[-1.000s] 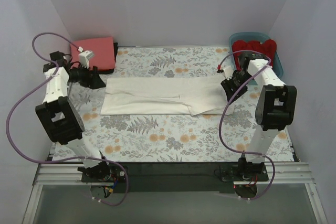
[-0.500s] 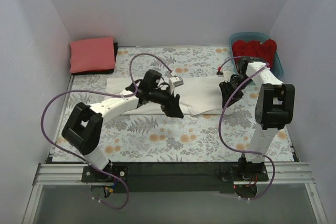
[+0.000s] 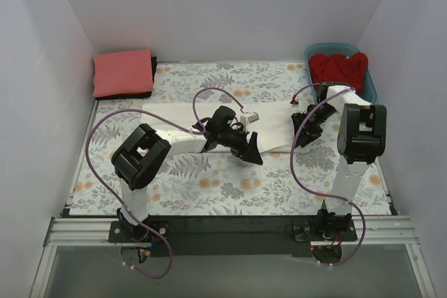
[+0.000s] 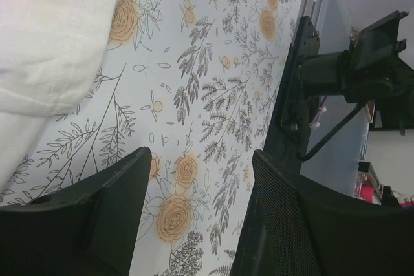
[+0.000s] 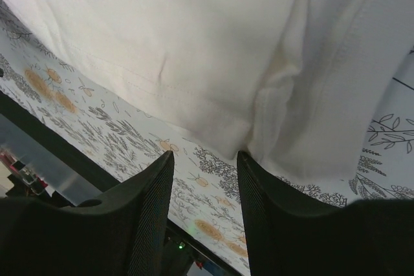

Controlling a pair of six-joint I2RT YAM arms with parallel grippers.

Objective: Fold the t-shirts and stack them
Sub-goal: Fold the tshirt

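Floral table cloth [image 3: 209, 186] between plain white walls. Spread and holding nothing: left gripper [image 3: 253, 151], low over bare print just below the lower hem of the white t-shirt [image 3: 276, 127], likely set there to catch that edge for a fold. Spread as well: right gripper [image 3: 302, 134], fingers [image 5: 149, 224] either side of a puckered hem at centre right; hard to say whether touching cloth. Farther out, coral-pink t-shirt [image 3: 123, 72] folded at upper left, probably the stack's base; red t-shirt [image 3: 339, 68] heaped in the teal tub [image 3: 370, 88], upper right, not yet folded.
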